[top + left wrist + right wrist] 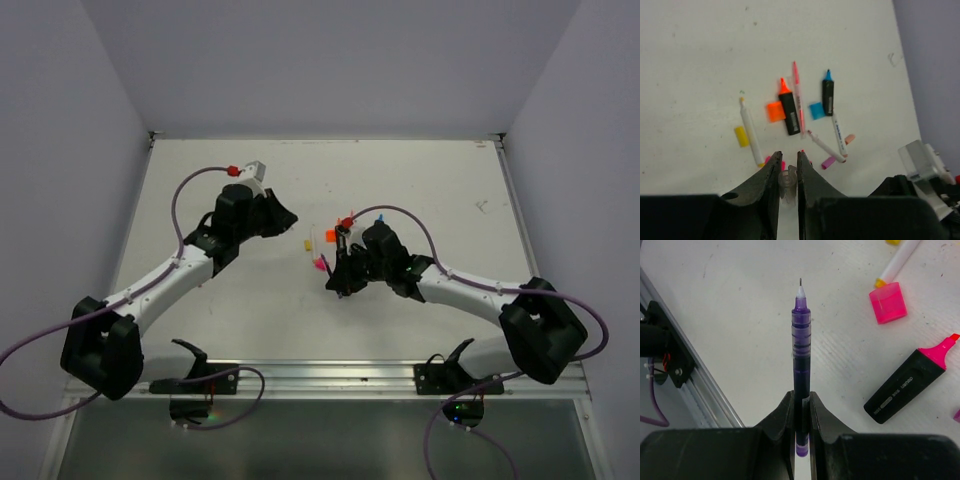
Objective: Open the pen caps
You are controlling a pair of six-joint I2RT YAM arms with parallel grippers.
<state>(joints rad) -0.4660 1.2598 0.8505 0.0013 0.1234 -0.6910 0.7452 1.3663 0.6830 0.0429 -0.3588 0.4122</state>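
Here: scuffed white bench (420, 180), lilac walls (300, 60) on three sides. Loose pen caps (774, 111) mid-bench among pens (789, 114). Left gripper (789, 157) nipped on a clear cap (788, 181); right gripper (801, 397) closed tight round an uncapped purple pen (801, 335).

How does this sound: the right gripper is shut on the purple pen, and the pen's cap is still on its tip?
Wrong on the cap. The right gripper is shut on the purple pen, but its tip is bare, with no cap on it; the right wrist view shows this.
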